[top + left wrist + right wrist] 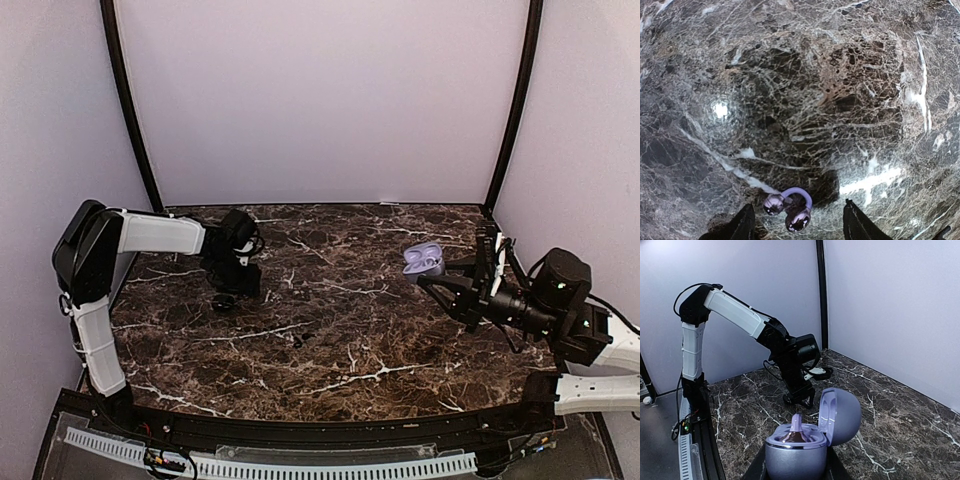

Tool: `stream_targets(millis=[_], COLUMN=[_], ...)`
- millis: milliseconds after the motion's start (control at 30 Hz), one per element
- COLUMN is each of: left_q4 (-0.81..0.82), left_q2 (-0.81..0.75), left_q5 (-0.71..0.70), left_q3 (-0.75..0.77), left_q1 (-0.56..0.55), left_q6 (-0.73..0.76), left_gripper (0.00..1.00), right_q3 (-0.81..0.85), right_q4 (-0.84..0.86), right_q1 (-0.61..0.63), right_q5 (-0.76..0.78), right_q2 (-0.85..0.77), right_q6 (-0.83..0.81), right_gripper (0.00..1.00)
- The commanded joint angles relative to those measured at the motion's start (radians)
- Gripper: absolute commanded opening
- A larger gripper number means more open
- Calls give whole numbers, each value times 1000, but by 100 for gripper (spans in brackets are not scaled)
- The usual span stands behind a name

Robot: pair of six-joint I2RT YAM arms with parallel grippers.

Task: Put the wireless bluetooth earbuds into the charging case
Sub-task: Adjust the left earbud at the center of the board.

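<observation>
The left pincer (800, 400) of a two-armed robot points down at a dark brown, white-veined marble table (340, 340), its fingers standing apart on either side of a tiny glossy pale purple earbud (790, 209) that lies on the table's left side. The wrist view shows a gap between the bud and each fingertip (746, 222), so nothing is gripped there. The bud shows a pale looped rim and dark, shiny rounded parts; its finer shape is hard to make out. Across the table, well apart from it, the right pincer (432, 275) is closed narrowly on a pale purple egg-shaped charging case (423, 261) and holds it above the right side of the table. The case sits upright between the fingers with its hinged domed lid (842, 415) swung open to one side. A second earbud (796, 427), pale purple with a darker base, is seated in the open case, its slim stem sticking up above the rim. Plain pale walls enclose the table behind and at both sides.
</observation>
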Motion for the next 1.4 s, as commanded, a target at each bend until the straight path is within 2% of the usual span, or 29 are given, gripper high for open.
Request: stream_targets(millis=[0, 333, 467, 667, 767, 933, 1100, 1200, 1367], left_q4=[32, 63, 49, 41, 60, 56, -49, -122, -151], left_q2=[22, 82, 96, 49, -36, -128, -116, -64, -18], left_q5=[41, 194, 213, 121, 16, -65, -35, -15, -43], left_q3=[6, 41, 49, 45, 38, 35, 67, 92, 121], left_q1=[-6, -30, -53, -81, -94, -132, -155, -160, -161], left_q6=[12, 184, 223, 224, 241, 345, 426, 434, 422], left_gripper=[59, 55, 53, 55, 55, 54, 45, 40, 29], right_q3=[16, 15, 18, 20, 20, 20, 17, 17, 14], right_q4=[33, 34, 32, 33, 32, 33, 41, 38, 38], right_q1=[-6, -6, -6, -6, -6, -6, -6, -6, -6], right_q5=[-4, -2, -1, -5, -6, -8, -11, -13, -12], right_q2=[-13, -8, -8, -6, -6, -6, -4, -4, -13], right_q6=[-9, -7, -9, -5, -4, 0, 4, 4, 9], right_gripper=[0, 0, 0, 0, 0, 0, 0, 0, 0])
